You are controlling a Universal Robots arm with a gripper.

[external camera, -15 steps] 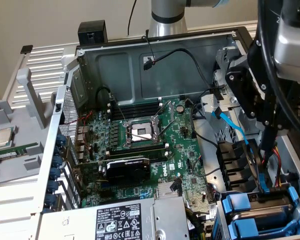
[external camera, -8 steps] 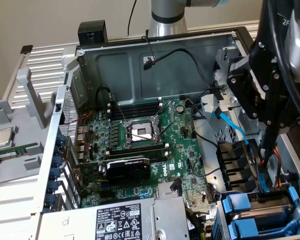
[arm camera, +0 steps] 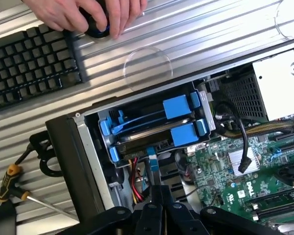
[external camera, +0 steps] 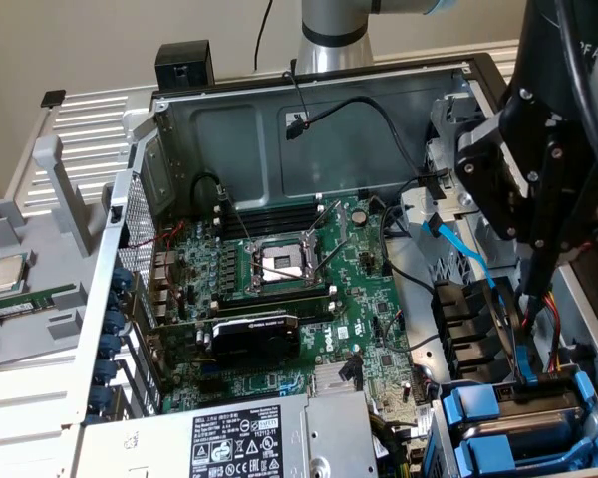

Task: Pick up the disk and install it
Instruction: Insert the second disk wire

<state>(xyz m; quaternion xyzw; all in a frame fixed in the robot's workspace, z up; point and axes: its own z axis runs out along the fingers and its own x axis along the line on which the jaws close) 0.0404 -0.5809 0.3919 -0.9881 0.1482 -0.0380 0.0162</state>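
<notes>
Black finger housings sit closest in the wrist view, and the hand (arm camera: 157,188) reaches down into the drive cage (arm camera: 105,147) of the open PC case (external camera: 309,110). Its fingers are pressed together; whether they pinch anything I can't make out. The disk (arm camera: 152,134) — probably the blue-framed drive just ahead of the fingertips — already sits in its bay, beside a similar drive (arm camera: 142,115). This looks like the seating stage of the install. Finishing likely calls for a straight, gentle push — cables (arm camera: 137,183) crowd close by.
</notes>
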